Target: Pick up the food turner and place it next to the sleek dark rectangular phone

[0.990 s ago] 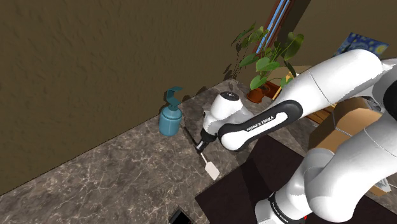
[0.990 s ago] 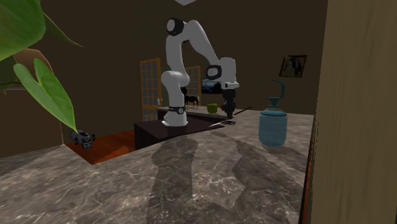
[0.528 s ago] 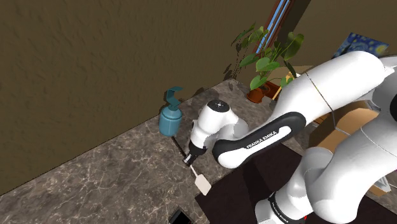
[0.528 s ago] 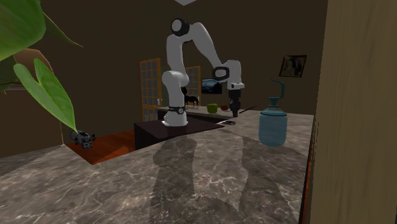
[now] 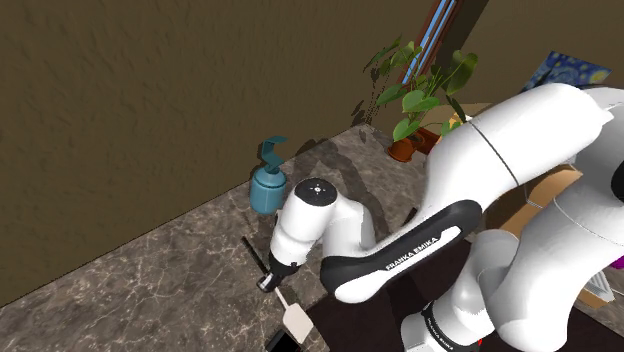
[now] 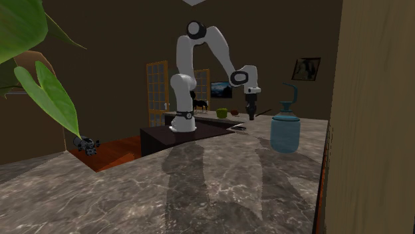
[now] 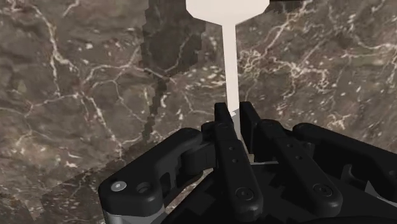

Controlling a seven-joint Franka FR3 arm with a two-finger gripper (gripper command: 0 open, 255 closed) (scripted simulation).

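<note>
Two black fingers (image 7: 222,127) pinch the turner (image 7: 230,57) by its thin pale neck, closed to just that sliver's width. The gripper (image 7: 234,116) takes it there, I'd say, because the flat strip sits snugly between them. The blade (image 7: 226,9), broad, pale and matte, sticks out ahead of the fingers, and a slim dark handle (image 5: 251,247) runs out behind. Its shadow (image 7: 157,70) falls to one side on the counter (image 7: 70,95), so the turner hangs clear of the stone, a glossy brown marble veined in white. In the shoulder view the blade is close to the phone (image 5: 282,343), a dark flat slab at the bottom edge; how high above it, I can't quite tell. A round blue bottle (image 5: 266,188) stands well apart.
</note>
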